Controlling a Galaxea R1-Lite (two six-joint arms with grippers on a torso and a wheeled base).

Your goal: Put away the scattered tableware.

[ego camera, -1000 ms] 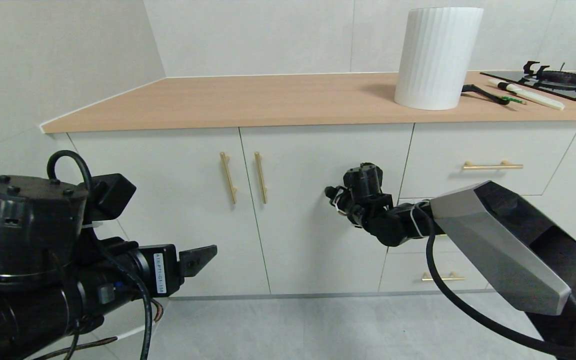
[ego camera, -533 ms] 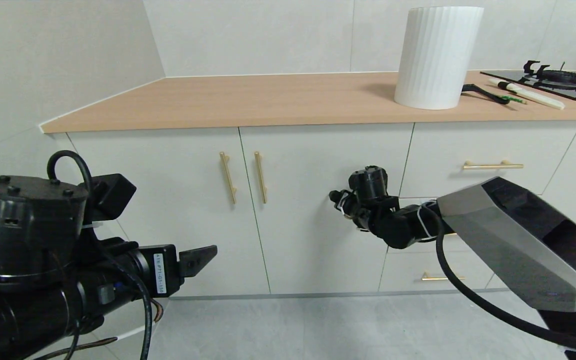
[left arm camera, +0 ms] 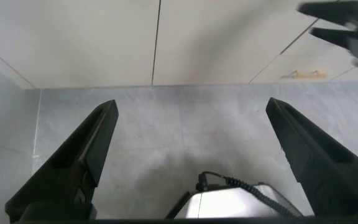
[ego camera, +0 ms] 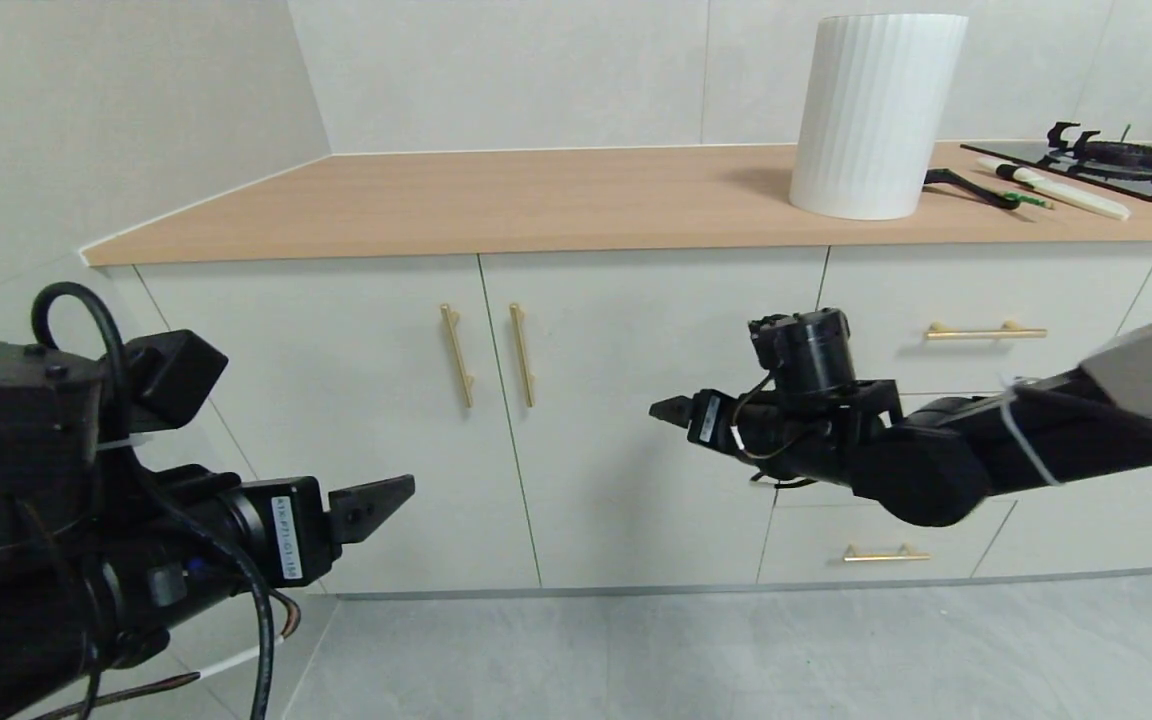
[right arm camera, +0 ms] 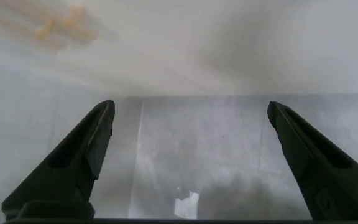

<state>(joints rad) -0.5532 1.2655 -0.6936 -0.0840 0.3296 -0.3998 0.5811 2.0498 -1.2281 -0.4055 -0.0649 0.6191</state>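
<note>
A broad stretch of worktop (ego camera: 496, 200) gives passage left of the tall white container (ego camera: 876, 115); utensils (ego camera: 1066, 190) and hob (ego camera: 1126, 155) crowd the right

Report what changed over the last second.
The right arm swung its forearm level and its wrist moved toward the robot's right. The right gripper stays open and empty before the cabinet doors. The left gripper, also open, shifted slightly toward the robot's left. The white ribbed container, the utensils beside it and the doors are unchanged.
</note>
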